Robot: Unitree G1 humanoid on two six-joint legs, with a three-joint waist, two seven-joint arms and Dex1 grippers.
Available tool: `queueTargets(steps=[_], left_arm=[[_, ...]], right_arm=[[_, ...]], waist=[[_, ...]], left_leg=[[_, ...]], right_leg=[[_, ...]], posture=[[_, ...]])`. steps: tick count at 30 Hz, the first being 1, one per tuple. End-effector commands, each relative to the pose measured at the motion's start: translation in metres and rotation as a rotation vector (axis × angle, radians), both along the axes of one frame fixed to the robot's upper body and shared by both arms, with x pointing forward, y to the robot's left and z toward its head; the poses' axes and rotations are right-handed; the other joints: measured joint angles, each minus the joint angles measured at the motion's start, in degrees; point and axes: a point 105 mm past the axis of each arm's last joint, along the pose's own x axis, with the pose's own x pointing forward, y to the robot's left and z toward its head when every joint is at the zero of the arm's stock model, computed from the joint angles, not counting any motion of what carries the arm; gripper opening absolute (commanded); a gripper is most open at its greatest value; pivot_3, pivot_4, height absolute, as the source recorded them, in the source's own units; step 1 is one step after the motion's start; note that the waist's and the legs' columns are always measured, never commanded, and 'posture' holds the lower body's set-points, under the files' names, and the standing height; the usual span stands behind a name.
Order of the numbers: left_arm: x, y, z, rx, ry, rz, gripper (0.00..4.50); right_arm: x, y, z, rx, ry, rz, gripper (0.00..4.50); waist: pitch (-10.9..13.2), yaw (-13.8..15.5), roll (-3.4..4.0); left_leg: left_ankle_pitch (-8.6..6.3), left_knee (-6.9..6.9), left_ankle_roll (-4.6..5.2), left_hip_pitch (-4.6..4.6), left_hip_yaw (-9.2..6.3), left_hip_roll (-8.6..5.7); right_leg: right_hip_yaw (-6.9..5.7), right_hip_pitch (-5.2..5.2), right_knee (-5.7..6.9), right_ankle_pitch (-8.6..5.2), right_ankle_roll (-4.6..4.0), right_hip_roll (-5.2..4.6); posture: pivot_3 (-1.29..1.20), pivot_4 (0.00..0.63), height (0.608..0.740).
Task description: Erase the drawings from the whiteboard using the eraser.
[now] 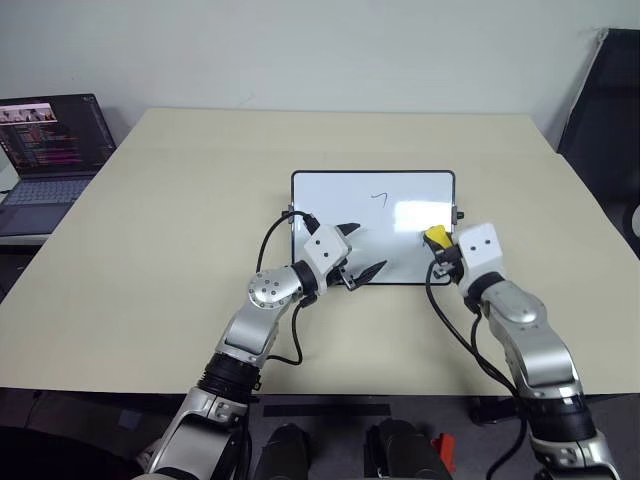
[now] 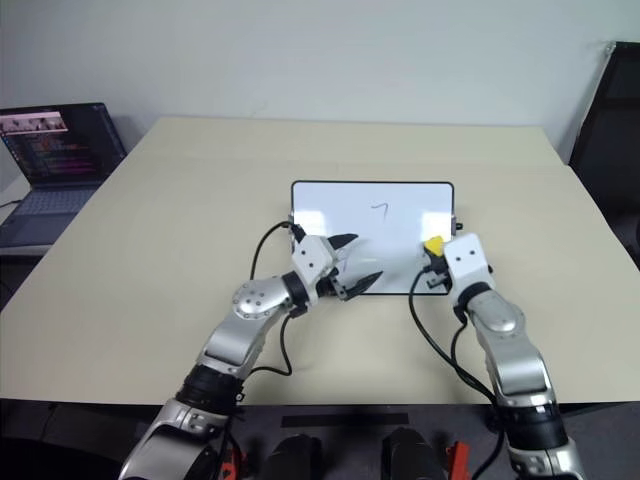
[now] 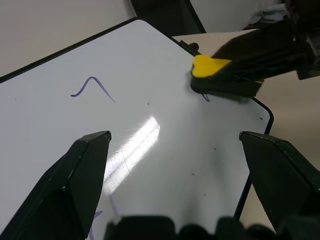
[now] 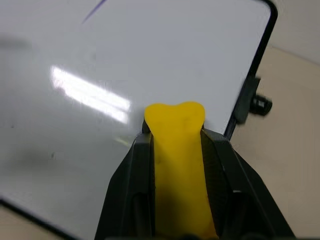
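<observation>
The whiteboard [image 1: 330, 195] lies flat on the table, black-framed, with a knob [image 4: 261, 104] on its short side. A thin 7-shaped drawing [image 1: 379, 198] sits near its far middle. In the left wrist view a small mark [image 3: 205, 96] peeks out under the eraser, and another scribble [image 3: 97, 216] lies by my left finger. My right gripper [image 1: 438, 246] is shut on the yellow eraser [image 1: 436, 237], whose tip rests at the board's right part [image 4: 150, 50]. My left gripper [image 1: 370, 247] hovers open over the board's near left part, holding nothing.
An open laptop [image 1: 45, 150] stands at the table's far left, off its edge. A black chair [image 1: 605, 110] is at the far right. The beige table [image 1: 180, 220] spreads wide around the board. Cables loop from both wrists near the front edge.
</observation>
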Motion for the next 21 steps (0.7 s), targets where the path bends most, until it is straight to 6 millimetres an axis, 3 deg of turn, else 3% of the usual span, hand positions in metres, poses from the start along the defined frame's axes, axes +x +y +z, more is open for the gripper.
queueTargets(steps=[1, 5, 15, 19, 21], left_arm=[[-0.003, -0.002, 0.015, -0.029, -0.05, -0.006, 4.5], [-0.002, -0.002, 0.015, -0.03, -0.047, -0.008, 4.5], [0.005, -0.005, 0.018, -0.024, -0.049, -0.023, 4.5], [0.005, -0.005, 0.016, -0.018, -0.046, -0.022, 4.5], [0.007, -0.001, 0.017, -0.016, -0.046, -0.007, 4.5]], right_arm=[[-0.017, -0.002, -0.012, -0.013, 0.066, 0.022, 0.96], [-0.028, -0.007, -0.018, -0.029, 0.086, 0.017, 0.96], [0.012, 0.007, 0.045, 0.066, -0.194, 0.016, 0.96], [0.02, 0.009, 0.043, 0.053, -0.185, 0.026, 0.96], [0.022, 0.005, 0.032, 0.008, -0.132, 0.015, 0.96]], waist=[[0.0, 0.0, 0.0], [0.0, -0.2, 0.0], [0.0, -0.2, 0.01], [0.0, -0.1, 0.01], [0.0, 0.0, 0.0]], left_leg=[[0.0, 0.0, 0.0, 0.01, -0.01, 0.0], [0.0, 0.01, 0.0, 0.03, 0.0, 0.0], [0.01, -0.03, 0.0, 0.01, 0.0, 0.02], [0.0, -0.06, 0.0, -0.13, 0.0, 0.01], [0.0, -0.06, 0.0, -0.13, 0.01, 0.01]], right_leg=[[0.0, 0.0, 0.01, 0.0, 0.0, 0.0], [0.01, 0.0, 0.03, 0.0, 0.0, 0.01], [0.0, -0.02, -0.03, 0.02, -0.02, 0.07], [0.0, -0.07, -0.16, 0.01, -0.01, 0.04], [0.0, -0.07, -0.15, 0.01, -0.01, 0.03]], posture=[[0.0, 0.15, 0.74], [0.0, 0.15, 0.74], [0.0, 0.15, 0.74], [0.0, 0.15, 0.74], [0.0, 0.15, 0.74]])
